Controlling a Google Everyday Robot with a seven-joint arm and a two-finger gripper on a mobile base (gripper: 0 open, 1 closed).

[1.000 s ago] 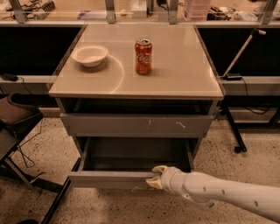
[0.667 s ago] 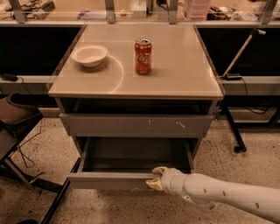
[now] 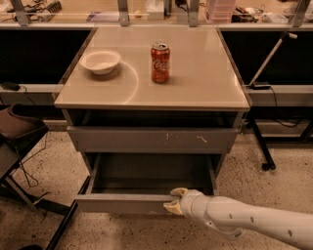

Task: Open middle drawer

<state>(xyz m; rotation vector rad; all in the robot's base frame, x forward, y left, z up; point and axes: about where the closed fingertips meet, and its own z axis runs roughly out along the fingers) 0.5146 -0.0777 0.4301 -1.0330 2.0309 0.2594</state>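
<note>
Nearest, a white arm (image 3: pixel 254 222) reaches in from the lower right, low over the speckled floor (image 3: pixel 279 180). At its tip the cream gripper (image 3: pixel 174 200) sits against the top edge of the middle drawer (image 3: pixel 122 202), a little right of the middle of its front; whether the gripper is spread or closed on that edge cannot be told. The middle drawer stands pulled well out from under the table, its plain grey front facing forward and its grey box inside open to view, with nothing seen in it. Just above and further back is a larger grey front (image 3: pixel 146 140) with white scratch marks right of its middle, set flush in the frame. Over that lies the pale top of the table (image 3: pixel 205 83). On it a red soda can (image 3: pixel 160 62) stands upright near the middle, and a white bowl (image 3: pixel 100 61) rests to its left, apart from the can. A dark chair (image 3: pixel 17 128) is at the left edge, and a thin pole on a black stand (image 3: pixel 266 61) leans at the right. Along the far side runs a cluttered shelf (image 3: pixel 73 14).
</note>
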